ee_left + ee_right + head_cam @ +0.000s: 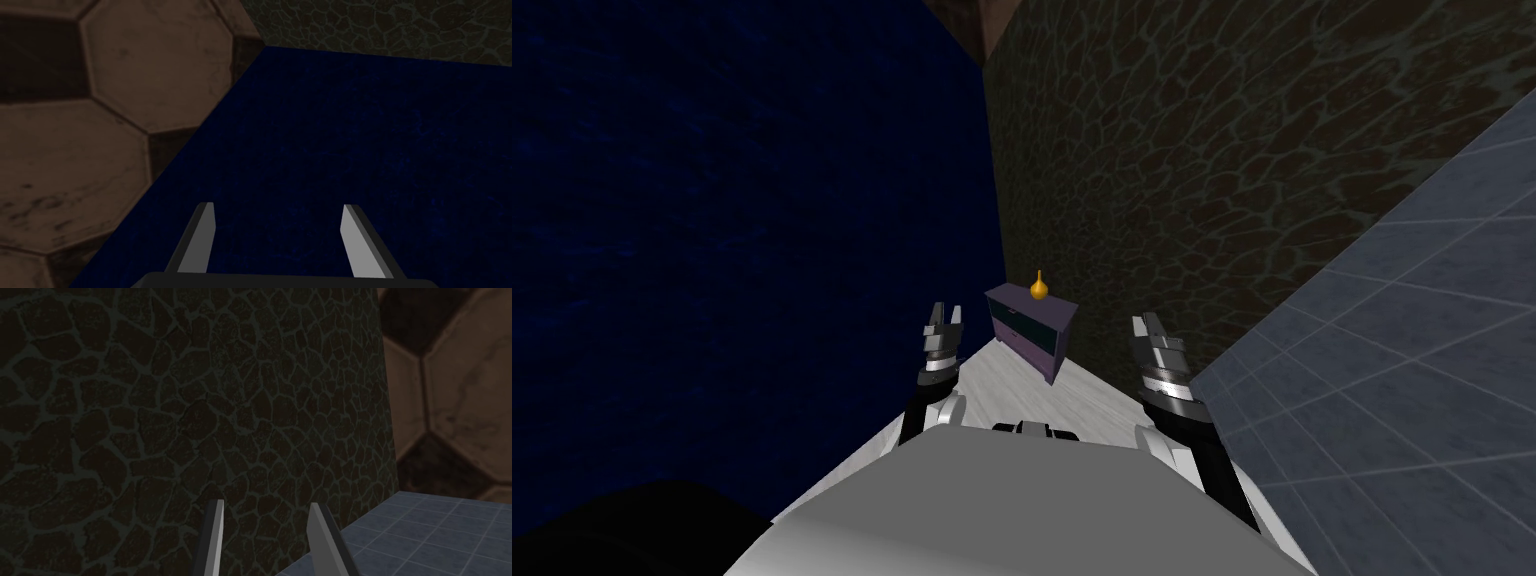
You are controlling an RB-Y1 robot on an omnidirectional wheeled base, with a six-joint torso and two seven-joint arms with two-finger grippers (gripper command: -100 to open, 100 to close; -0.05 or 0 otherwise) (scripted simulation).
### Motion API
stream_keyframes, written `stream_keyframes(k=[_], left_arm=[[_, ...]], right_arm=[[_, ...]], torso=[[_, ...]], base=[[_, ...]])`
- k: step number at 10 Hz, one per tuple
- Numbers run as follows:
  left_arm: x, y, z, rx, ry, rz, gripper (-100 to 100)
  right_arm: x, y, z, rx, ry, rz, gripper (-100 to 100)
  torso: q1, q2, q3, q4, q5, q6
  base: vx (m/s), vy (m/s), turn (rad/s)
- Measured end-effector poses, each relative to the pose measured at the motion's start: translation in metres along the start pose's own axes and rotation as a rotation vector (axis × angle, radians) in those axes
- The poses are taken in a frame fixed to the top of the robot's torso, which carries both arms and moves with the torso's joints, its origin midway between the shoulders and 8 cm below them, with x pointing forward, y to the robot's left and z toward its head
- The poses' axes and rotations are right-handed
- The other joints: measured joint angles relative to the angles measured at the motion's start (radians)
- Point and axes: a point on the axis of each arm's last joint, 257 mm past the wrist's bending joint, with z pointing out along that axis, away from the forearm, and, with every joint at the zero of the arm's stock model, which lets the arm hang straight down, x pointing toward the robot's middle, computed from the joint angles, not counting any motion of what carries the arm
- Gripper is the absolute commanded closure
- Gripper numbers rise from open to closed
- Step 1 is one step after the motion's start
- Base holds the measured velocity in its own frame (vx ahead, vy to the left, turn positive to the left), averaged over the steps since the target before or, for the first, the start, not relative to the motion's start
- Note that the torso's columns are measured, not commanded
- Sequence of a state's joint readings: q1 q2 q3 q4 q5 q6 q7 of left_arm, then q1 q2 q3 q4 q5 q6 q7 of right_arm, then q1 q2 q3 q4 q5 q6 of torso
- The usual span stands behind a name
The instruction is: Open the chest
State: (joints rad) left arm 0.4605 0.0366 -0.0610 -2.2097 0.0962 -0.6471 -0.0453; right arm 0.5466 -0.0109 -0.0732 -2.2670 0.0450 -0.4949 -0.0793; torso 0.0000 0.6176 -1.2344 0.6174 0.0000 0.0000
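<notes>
Ahead, the purple chest [1032,335] lies along the dark wall [1212,150], front facing left; left hand [277,207] wide, right hand [265,505] narrower.

Right hand [265,503] facing a dark wall [150,413]
Its two grey fingers [216,538] stand apart with nothing between them (the gap is modest). The wall is patterned like cracked stone. Beside it runs a grey-blue tiled surface [425,533], and past the wall's edge lie brown hexagon panels [465,388], some lighter, some darker.
</notes>
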Motion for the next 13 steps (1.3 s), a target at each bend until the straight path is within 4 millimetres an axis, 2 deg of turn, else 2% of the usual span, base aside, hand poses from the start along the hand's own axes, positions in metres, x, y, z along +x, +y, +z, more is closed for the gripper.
stream_keyframes(k=[1, 3, 10, 13], left_arm=[[0.0, 0.0, 0.0, 0.0, 0.0, 0.0, -100], [0.004, 0.011, -0.004, -0.017, 0.041, 0.014, -100], [0.015, 0.064, -0.03, -0.081, 0.111, 0.052, -100], [0.015, 0.088, -0.048, -0.115, 0.122, 0.063, -100]], right_arm=[[0.0, 0.0, 0.0, 0.0, 0.0, 0.0, 0], [0.0, 0.0, 0.0, 0.001, 0.0, 0.0, 0], [0.0, 0.0, 0.0, 0.001, 0.0, 0.0, 0], [0.0, 0.0, 0.0, 0.001, 0.0, 0.0, 0]], torso=[[0.0, 0.074, -0.148, 0.074, 0.0, 0.0], [0.001, 0.114, -0.238, 0.116, 0.0, 0.0], [0.0, 0.12, -0.242, 0.121, 0.0, 0.0], [0.001, 0.12, -0.242, 0.121, 0.0, 0.0]], base=[[0.035, 0.007, -0.06], [0.061, 0.027, -0.07], [0.093, 0.043, -0.091], [0.09, 0.052, -0.109]])
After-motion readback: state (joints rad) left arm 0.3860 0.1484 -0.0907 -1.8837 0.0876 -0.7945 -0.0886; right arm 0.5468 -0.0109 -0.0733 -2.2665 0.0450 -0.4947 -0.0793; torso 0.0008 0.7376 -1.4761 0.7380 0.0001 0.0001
